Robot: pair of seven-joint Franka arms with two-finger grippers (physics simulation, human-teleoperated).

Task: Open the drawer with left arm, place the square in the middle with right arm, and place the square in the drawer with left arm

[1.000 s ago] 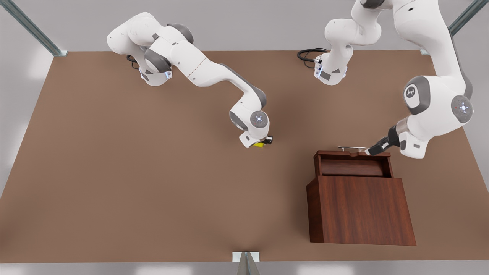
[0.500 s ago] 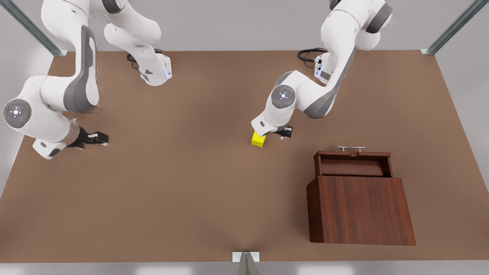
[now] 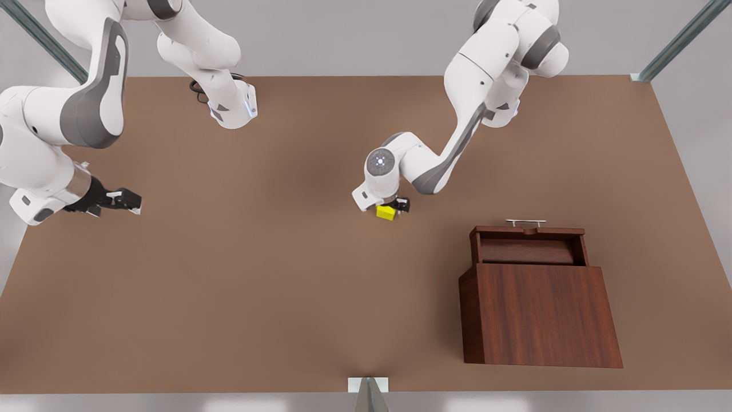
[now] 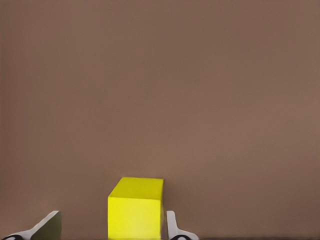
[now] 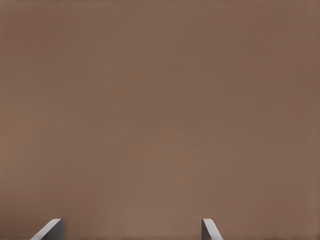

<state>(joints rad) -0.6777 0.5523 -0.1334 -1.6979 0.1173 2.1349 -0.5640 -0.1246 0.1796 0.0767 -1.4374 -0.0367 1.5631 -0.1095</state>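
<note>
**Left hand down over the square at mid-worktop**

We find the square (image 3: 386,213) resting on the worktop (image 3: 274,274) near its middle, well apart from the drawer (image 3: 529,245), which stands pulled out of the cabinet (image 3: 540,315), its handle (image 3: 525,221) free; half a second ago the left hand (image 3: 393,206) stood just beside the cube, and now it has dropped over it; in the left wrist view the fingertips (image 4: 172,227) are apart, one touching or nearly touching a face, the other off to the side, so we judge nothing is clamped yet; closing comes next, then the carry to the drawer. The right hand (image 3: 123,200), fingers spread, waits at the front view's left edge, having drifted slightly outward.
</note>
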